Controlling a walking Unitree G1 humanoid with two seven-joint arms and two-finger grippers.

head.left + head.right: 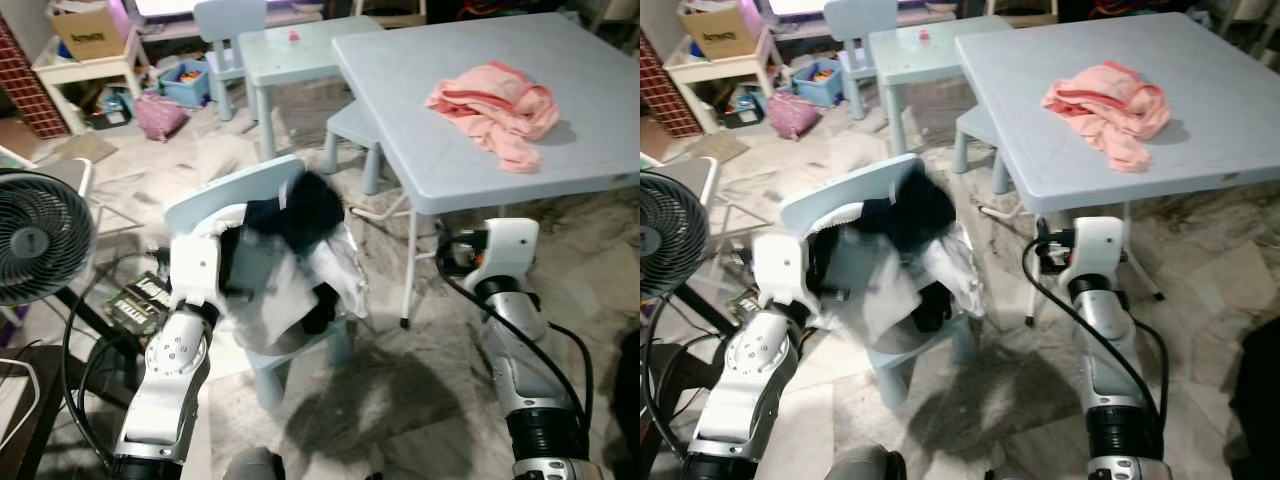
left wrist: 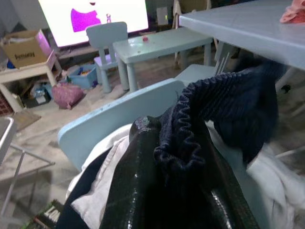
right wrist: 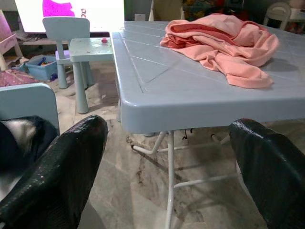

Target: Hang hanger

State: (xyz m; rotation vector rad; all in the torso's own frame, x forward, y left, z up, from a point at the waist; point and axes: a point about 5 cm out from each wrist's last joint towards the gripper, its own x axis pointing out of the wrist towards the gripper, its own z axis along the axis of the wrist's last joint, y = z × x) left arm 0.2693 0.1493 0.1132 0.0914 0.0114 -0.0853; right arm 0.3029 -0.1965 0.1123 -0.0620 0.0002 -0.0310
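Observation:
A small light-blue chair [image 1: 228, 196] in front of me is heaped with clothes. My left gripper [image 2: 177, 143] is shut on the ribbed edge of a dark navy garment [image 1: 310, 205], which is lifted a little above the pile of white clothes [image 1: 335, 272]. My right gripper [image 3: 167, 131] hangs open and empty beside the front edge of the big grey-blue table [image 1: 420, 95], above the level of its top. A pink garment [image 1: 495, 110] lies crumpled on that table.
A black fan [image 1: 35, 235] stands at my left. Behind the chair are a stool [image 1: 352, 125], a small blue table [image 1: 290, 50] and child's chair [image 1: 225, 25]. A pink bag [image 1: 160, 115], a toy bin and a cardboard box [image 1: 90, 30] sit at the back left.

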